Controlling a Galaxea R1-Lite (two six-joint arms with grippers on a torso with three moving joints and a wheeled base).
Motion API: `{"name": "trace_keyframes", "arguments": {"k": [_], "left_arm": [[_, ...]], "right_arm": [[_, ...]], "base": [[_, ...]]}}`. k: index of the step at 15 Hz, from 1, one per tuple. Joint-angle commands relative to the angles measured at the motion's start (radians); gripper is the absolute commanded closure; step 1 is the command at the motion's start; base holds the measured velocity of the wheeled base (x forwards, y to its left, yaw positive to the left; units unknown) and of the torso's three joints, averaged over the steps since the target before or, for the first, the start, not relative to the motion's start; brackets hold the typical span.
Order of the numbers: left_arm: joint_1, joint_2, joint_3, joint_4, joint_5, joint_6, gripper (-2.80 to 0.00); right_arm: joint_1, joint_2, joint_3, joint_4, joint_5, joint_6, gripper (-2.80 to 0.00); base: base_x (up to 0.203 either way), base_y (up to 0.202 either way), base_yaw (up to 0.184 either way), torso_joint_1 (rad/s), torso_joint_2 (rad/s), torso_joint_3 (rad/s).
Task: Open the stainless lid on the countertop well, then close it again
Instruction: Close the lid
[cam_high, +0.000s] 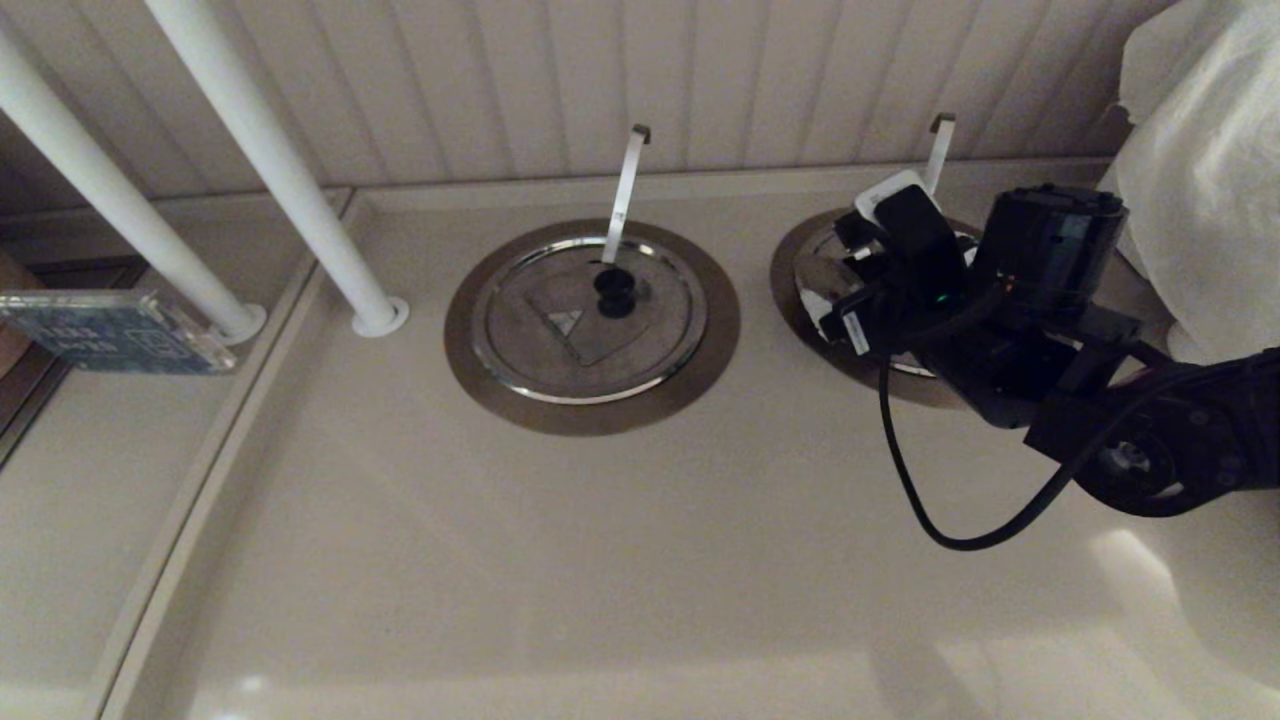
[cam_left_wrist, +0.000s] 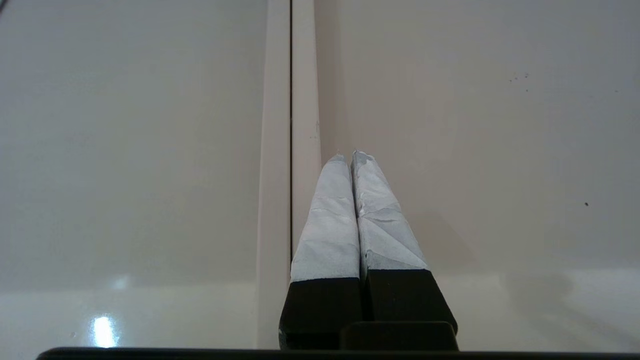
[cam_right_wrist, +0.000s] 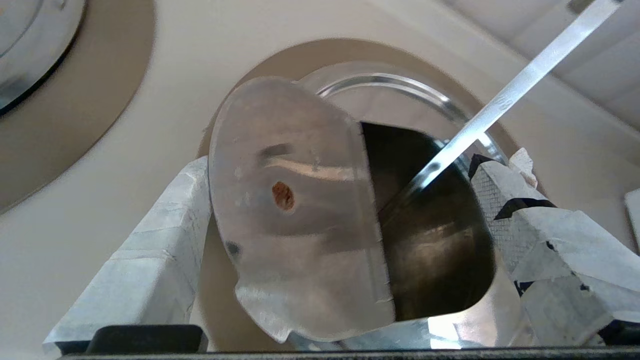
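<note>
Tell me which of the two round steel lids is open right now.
The stainless lid on the robot's right, at the right claw: its flap is tipped up, exposing the dark countertop well. The twin lid lies flat and shut.

A hinged flap of the stainless lid (cam_right_wrist: 295, 210) stands raised over the countertop well (cam_right_wrist: 435, 245), baring its dark inside. The right gripper (cam_right_wrist: 340, 220) straddles the flap, fingers (cam_right_wrist: 150, 250) spread wide. A steel strip (cam_right_wrist: 505, 95) leans across the opening.
</note>
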Motion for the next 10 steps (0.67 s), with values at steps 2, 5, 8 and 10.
{"name": "trace_keyframes", "arguments": {"k": [2,5,8,10], "left_arm": [[0.000,-0.001,0.000,-0.001,0.000,0.000,0.00],[0.000,0.000,0.000,-0.001,0.000,0.001,0.00],[0.000,0.000,0.000,-0.001,0.000,0.001,0.00],[0.000,0.000,0.000,-0.001,0.000,-0.001,0.00]], "right_arm": [[-0.020,-0.021,-0.013,-0.005,-0.003,-0.002,-2.80],[-0.037,-0.036,-0.025,-0.005,-0.003,-0.002,-2.80],[-0.094,-0.050,-0.065,-0.005,-0.003,-0.004,-2.80],[-0.155,-0.049,-0.103,-0.001,-0.002,-0.004,-2.80]], "base": [[0.000,0.000,0.000,0.000,0.00,0.000],[0.000,0.000,0.000,0.000,0.00,0.000],[0.000,0.000,0.000,0.000,0.00,0.000],[0.000,0.000,0.000,0.000,0.00,0.000]]}}
